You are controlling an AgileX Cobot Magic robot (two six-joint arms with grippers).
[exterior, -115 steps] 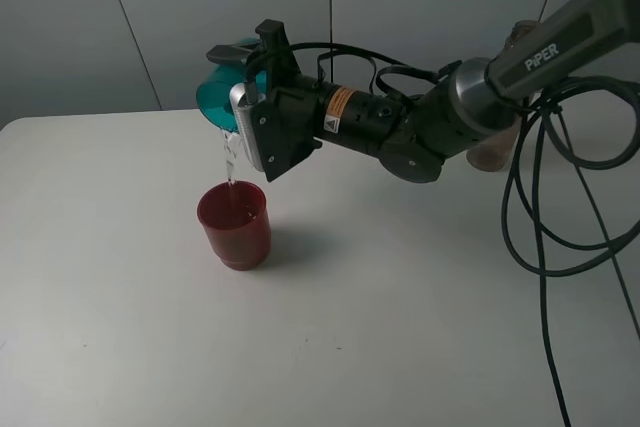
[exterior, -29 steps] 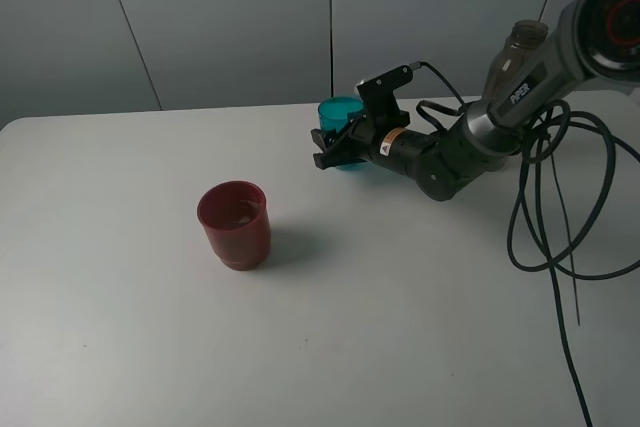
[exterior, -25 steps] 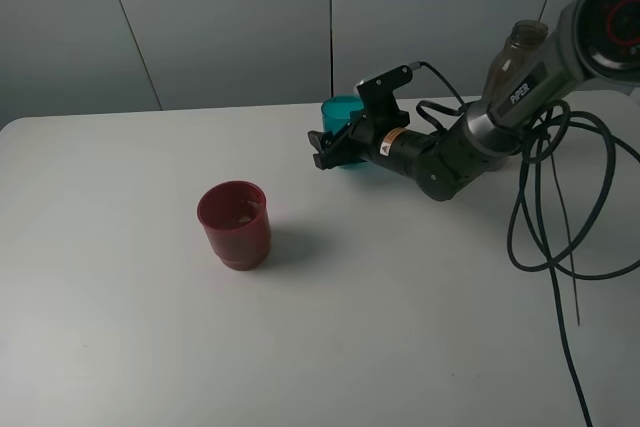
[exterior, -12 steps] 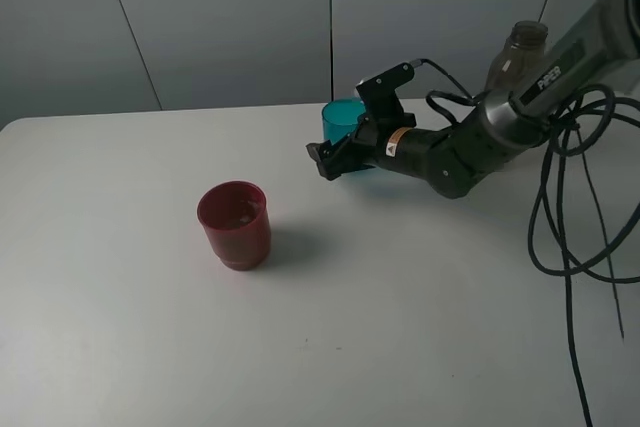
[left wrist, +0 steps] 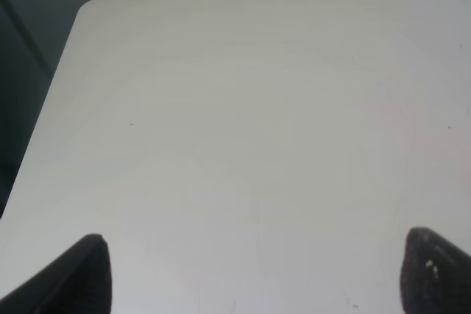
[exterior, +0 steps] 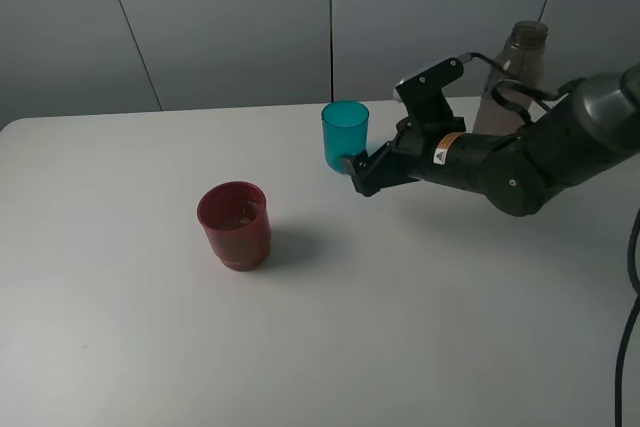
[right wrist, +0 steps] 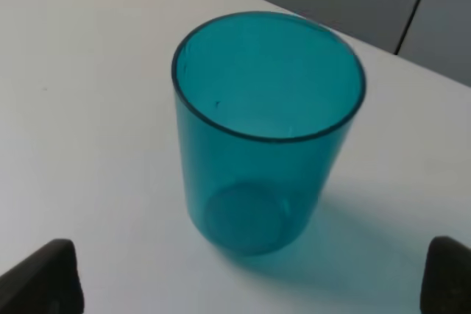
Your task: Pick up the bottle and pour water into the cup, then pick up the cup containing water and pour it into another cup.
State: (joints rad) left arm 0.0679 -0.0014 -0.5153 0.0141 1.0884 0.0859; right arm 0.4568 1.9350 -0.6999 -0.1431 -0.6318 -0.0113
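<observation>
The teal-blue cup (exterior: 344,135) stands upright on the white table at the back middle; it also shows in the right wrist view (right wrist: 265,130), free of the fingers. My right gripper (exterior: 358,175) is open and empty, just right of and in front of the cup. The dark red cup (exterior: 234,224) stands upright at the left middle. The grey-brown bottle (exterior: 515,72) stands at the back right, its lower part hidden behind the right arm. My left gripper (left wrist: 250,273) is open over bare table (left wrist: 250,123); it is out of the exterior view.
The table's back edge (exterior: 200,109) runs just behind the teal cup. A black cable (exterior: 632,277) hangs at the far right. The right arm (exterior: 510,162) lies low over the table's back right.
The right gripper poured the teal cup into the red cup, set it upright at the back middle, let go and drew back to the right. The red cup has not moved.
</observation>
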